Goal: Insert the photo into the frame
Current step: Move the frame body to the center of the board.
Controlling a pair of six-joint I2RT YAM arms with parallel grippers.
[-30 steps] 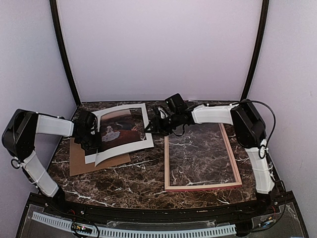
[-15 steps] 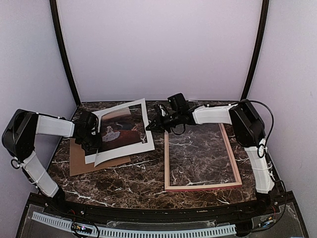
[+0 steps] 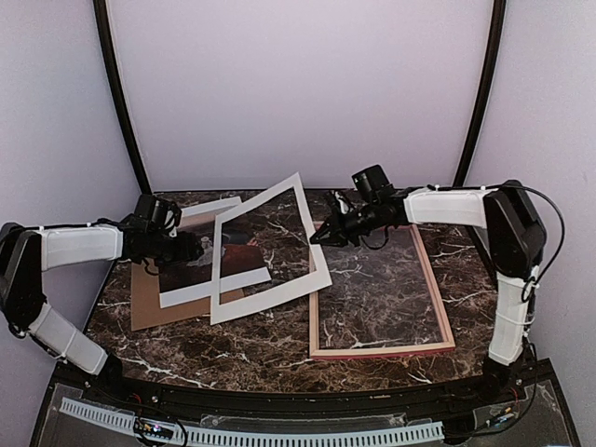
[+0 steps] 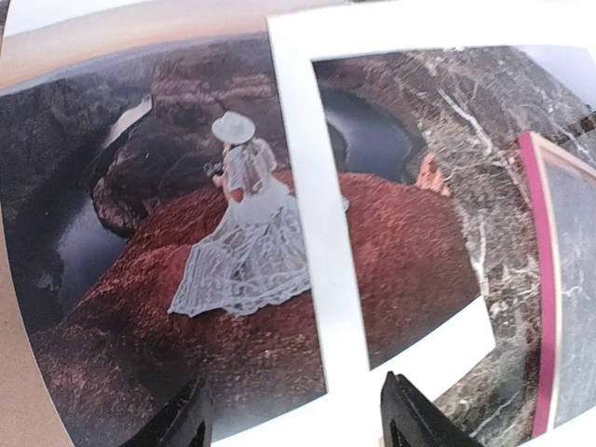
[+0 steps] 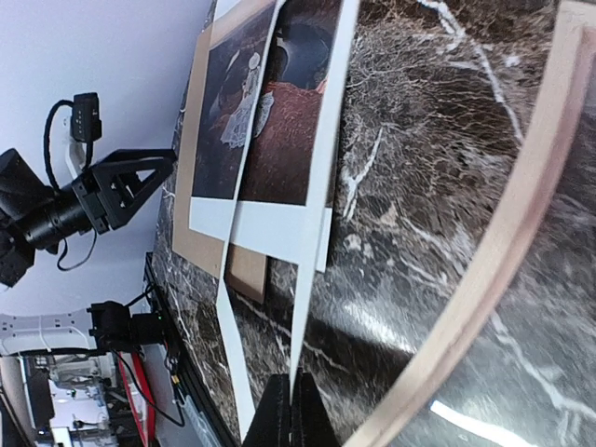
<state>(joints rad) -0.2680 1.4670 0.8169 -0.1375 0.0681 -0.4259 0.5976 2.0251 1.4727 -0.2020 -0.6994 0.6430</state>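
The photo (image 3: 191, 265) lies face up on a brown cardboard board (image 3: 149, 312) at the left; its dark scene with a figure in a white dress fills the left wrist view (image 4: 186, 233). My left gripper (image 4: 296, 410) hovers open over the photo's near border. A white window mat (image 3: 270, 293) is tilted up over the photo's right part, with my right gripper (image 3: 317, 237) shut on its right edge; the right wrist view shows that gripper (image 5: 293, 410) pinching the mat (image 5: 321, 186). The frame (image 3: 382, 351) lies flat on the right, pink at its edge (image 4: 543, 279).
The table is dark marble (image 3: 270, 349) with a black rail along its near edge. Purple walls and two black corner posts close in the back and sides. The cardboard board sticks out below the photo (image 5: 247, 270).
My right gripper shut on the white mat and drew it up and to the right, partly off the photo. My left gripper opened, letting go, and that arm rose.
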